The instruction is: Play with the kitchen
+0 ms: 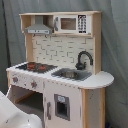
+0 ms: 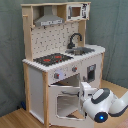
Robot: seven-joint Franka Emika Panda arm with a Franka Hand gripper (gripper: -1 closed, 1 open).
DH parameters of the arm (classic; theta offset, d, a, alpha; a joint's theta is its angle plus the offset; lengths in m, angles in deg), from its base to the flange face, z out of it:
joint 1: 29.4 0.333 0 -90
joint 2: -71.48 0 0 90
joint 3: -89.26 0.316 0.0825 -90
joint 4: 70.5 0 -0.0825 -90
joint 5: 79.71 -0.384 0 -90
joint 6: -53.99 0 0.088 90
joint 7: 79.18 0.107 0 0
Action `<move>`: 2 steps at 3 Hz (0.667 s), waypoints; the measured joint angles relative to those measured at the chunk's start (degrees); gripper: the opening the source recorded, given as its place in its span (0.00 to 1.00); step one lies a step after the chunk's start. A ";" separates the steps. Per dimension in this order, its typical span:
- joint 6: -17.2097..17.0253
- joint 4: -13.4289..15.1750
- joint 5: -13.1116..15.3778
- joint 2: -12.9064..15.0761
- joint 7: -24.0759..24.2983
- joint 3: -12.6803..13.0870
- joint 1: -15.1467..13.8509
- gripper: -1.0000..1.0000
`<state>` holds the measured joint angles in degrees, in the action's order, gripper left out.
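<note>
the child-size toy kitchen of white panels and light wood [image 1: 60,75] stands on a wooden floor [image 2: 12,117] against a grey-green curtain backdrop [image 1: 115,45], and i am low at its front. in the second exterior view my pincer [image 2: 86,90] sits at the free side edge of the white windowed oven door [image 2: 65,100], which hangs swung outward, partly open. i judge i am placed there because that free side edge is the natural place to swing the door from; whether my fingers are closed on it or just beside it, i cannot tell. in the first exterior view only a white part of my arm [image 1: 12,112] shows in the lower left corner.

above me the black hob with red rings [image 2: 50,59] and the grey sink [image 2: 82,50] with its curved black faucet [image 2: 75,39] sit on the worktop, whose front lip ends behind my wrist, so there is open room upward. the pegboard back, the grey hood [image 1: 39,29] and the small toy microwave [image 1: 72,23] are well above and out of my way. open room lies out over the floor in front, away from the kitchen; the door itself blocks movement inward toward the oven cavity.
</note>
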<state>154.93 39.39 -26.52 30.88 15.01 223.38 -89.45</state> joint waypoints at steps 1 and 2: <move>-4.22 0.01 -2.24 0.51 0.05 0.97 1.01 1.00; -9.06 0.00 -4.93 1.11 0.17 2.22 2.79 1.00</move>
<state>145.87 39.38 -31.45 31.98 15.18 225.60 -86.67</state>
